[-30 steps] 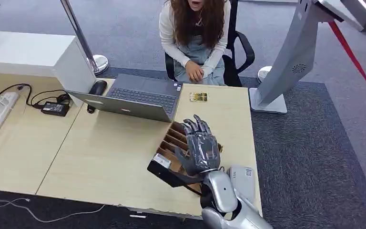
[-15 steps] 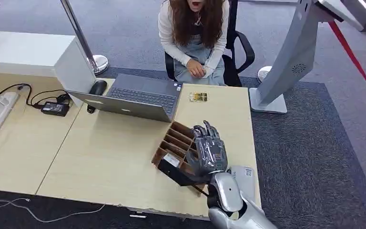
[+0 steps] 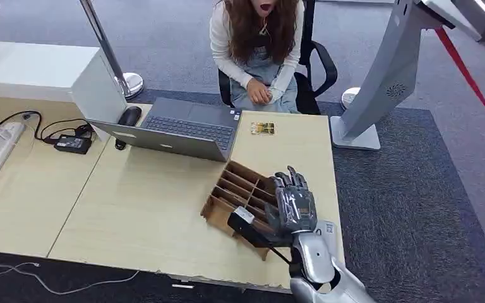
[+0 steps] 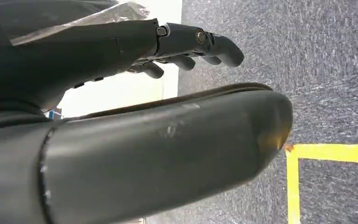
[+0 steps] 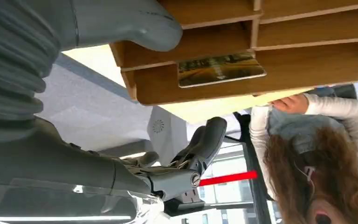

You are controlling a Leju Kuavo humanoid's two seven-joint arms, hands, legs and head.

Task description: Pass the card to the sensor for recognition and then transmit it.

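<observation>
— Two cards show: which sits where?
— One gold-toned card (image 3: 263, 128) lies flat at the pale wooden desk's (image 3: 145, 208) far edge, near the seated person (image 3: 257, 47); another landscape-printed card (image 5: 220, 68) rests inside the brown wooden divided tray (image 3: 230, 192).
— And the hands?
— Right hand (image 3: 295, 203) hovers over the tray's near right corner, fingers spread, holding nothing. Left hand (image 4: 121, 93) hangs over grey carpet (image 4: 331, 70), fingers loosely extended, also holding nothing.

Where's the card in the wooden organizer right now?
In the right wrist view, the card lies in an end compartment of the organizer, near the right hand's thumb. Another card lies on the desk's far edge beside the laptop.
</observation>
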